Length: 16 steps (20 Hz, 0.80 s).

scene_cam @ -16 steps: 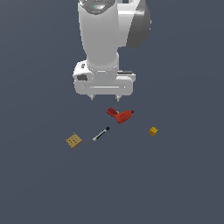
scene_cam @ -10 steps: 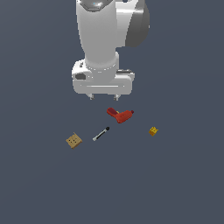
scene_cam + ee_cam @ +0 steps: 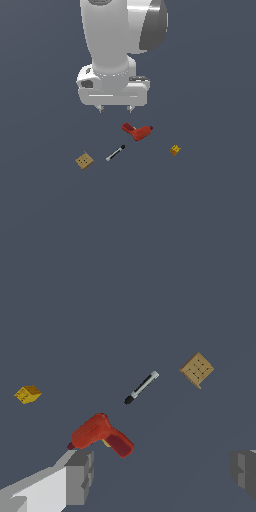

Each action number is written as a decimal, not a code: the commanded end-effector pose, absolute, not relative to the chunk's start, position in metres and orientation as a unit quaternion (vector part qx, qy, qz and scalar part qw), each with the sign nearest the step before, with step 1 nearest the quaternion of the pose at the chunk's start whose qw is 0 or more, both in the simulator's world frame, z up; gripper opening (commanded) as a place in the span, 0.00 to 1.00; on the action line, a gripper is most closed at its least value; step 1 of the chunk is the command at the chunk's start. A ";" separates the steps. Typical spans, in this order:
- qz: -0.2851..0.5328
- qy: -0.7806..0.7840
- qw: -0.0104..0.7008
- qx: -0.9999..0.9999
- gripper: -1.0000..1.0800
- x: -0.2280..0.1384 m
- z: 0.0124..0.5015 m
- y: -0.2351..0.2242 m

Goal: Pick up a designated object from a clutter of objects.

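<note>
Yellow-orange and barely larger than a speck, the tiny spotted cube-like block (image 3: 175,149) that we want lies alone on the dark grey worktop (image 3: 210,210), off to the side of the end effector (image 3: 115,108) and lower than it, toward the exterior view's right. The white arm's end effector hangs above the clutter with its two fingers spread wide apart and nothing between them. Almost directly beneath it sits the red L-shaped tool (image 3: 137,131); beyond that, toward the exterior view's left, lie the thin black-and-white pen-like stick (image 3: 115,152) and the flat tan dotted square (image 3: 84,161). In the wrist view the block (image 3: 27,394) lies well apart from the red tool (image 3: 101,434), so we judge the approach to it to be free. We reckon the block light and rigid, with flat faces; a pinch across two opposite sides, centred, should hold it, though its small size leaves little margin for misalignment.
</note>
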<state>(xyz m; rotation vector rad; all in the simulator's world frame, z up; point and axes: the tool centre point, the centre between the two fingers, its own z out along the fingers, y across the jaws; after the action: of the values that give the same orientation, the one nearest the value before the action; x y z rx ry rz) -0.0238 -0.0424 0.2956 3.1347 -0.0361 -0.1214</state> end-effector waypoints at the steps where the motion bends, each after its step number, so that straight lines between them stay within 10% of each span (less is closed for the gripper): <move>1: -0.039 -0.010 0.002 0.999 0.96 -0.024 0.295 -0.042; 16: -0.028 0.113 0.020 0.993 0.96 0.006 0.223 0.041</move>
<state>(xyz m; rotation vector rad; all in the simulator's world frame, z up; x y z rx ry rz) 0.0034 0.0260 0.2356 3.0904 0.2852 -0.0919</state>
